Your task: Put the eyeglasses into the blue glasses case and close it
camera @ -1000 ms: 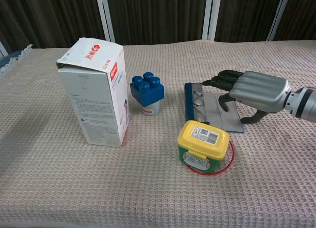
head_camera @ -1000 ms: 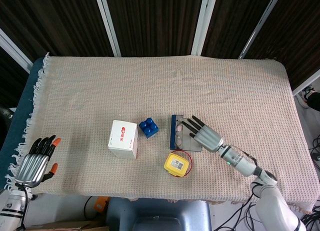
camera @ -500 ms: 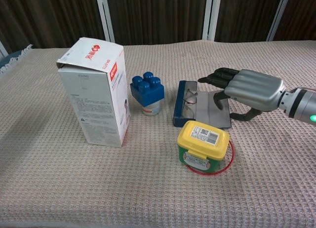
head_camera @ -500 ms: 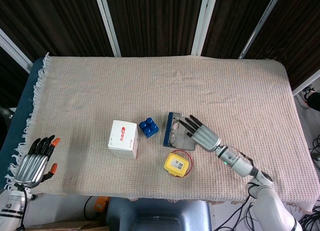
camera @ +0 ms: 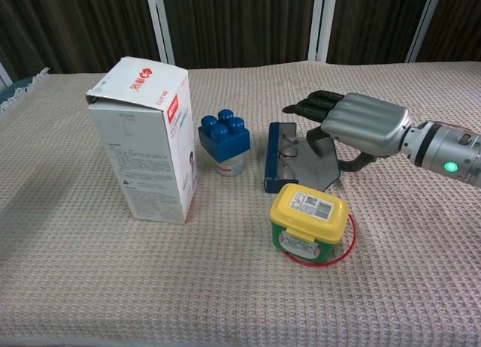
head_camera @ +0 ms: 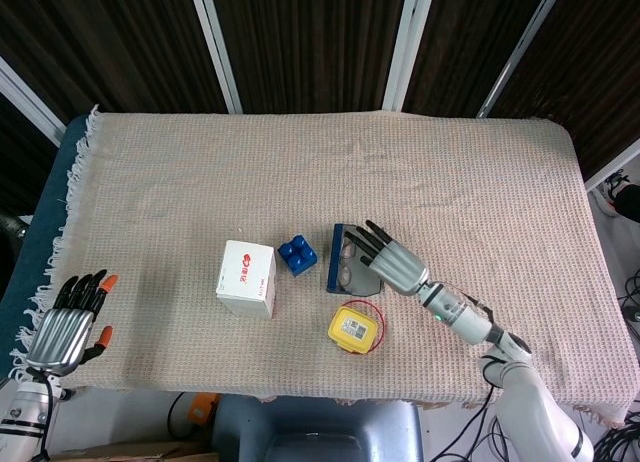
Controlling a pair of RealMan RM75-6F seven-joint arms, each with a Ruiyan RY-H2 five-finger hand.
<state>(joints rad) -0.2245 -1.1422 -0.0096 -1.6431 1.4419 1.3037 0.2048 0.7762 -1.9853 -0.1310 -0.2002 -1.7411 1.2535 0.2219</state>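
The blue glasses case (head_camera: 337,261) (camera: 272,158) lies mid-table with the eyeglasses (head_camera: 350,266) (camera: 288,153) inside it. Its grey lid (camera: 321,169) is tilted up partway on the right side. My right hand (head_camera: 390,265) (camera: 361,125) reaches over the lid from the right. Its fingers stretch out above the case and its thumb touches the lid; it grips nothing. My left hand (head_camera: 65,328) hangs with fingers spread above the table's front-left corner, empty, and shows only in the head view.
A yellow-lidded tub (head_camera: 355,328) (camera: 309,221) with a red band stands just in front of the case. A blue toy block (head_camera: 296,255) (camera: 225,134) sits to the case's left. An upright white carton (head_camera: 247,278) (camera: 144,137) stands further left.
My right hand has moved left over the case and the grey lid has swung up from flat to partly raised. The case has shifted slightly left. The left hand has stayed put.
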